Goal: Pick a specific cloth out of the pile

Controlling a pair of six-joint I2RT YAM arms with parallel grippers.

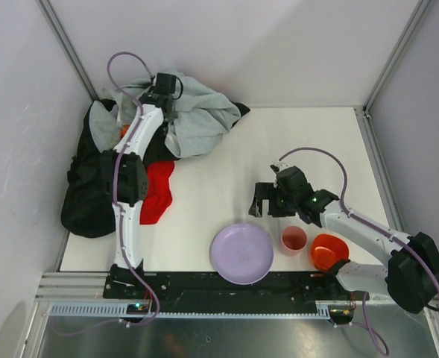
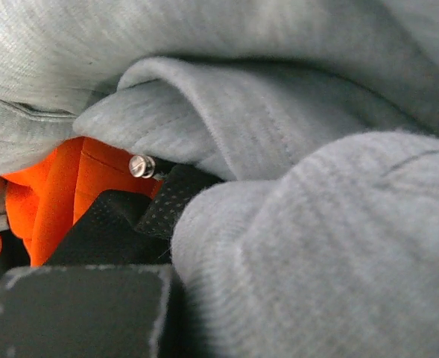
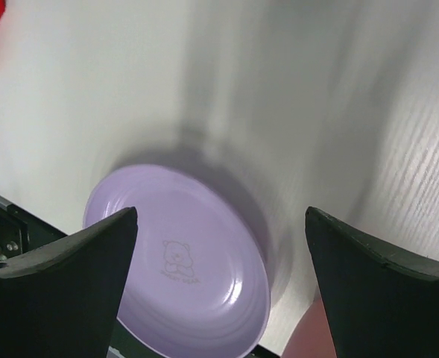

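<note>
Jaws of the left claw [image 1: 165,95] were together at the far top of the pile [image 1: 107,171], sunk in the sweatshirt [image 1: 197,119]. The wrist view was so filled with gray folds round one black finger [image 2: 77,313] that whether any fabric was nipped between them could not be told. A strip of orange garment [image 2: 51,194] showed just beside that finger.

From there the cloth [image 1: 158,192] lay back toward the arm bases, at the near right edge of the pile, just beside the left arm's elbow and seemingly partly under it. Its long axis ran roughly far to near, a little slanted, with the near end toward the left. The left claw was the nearer of the two, though it would likely have had to fold back along its own arm to reach the cloth.

The right claw [image 1: 270,204] hung with jaws wide apart above the plate [image 1: 241,257], well apart from the cloth, which lay to its left across bare table [image 1: 308,142]. Only a red corner showed at the top left edge of the right wrist view.

The cloth was bright red, small against the black garment [image 1: 89,194] it touched, soft and rumpled, its near end crumpled on the white table.
</note>
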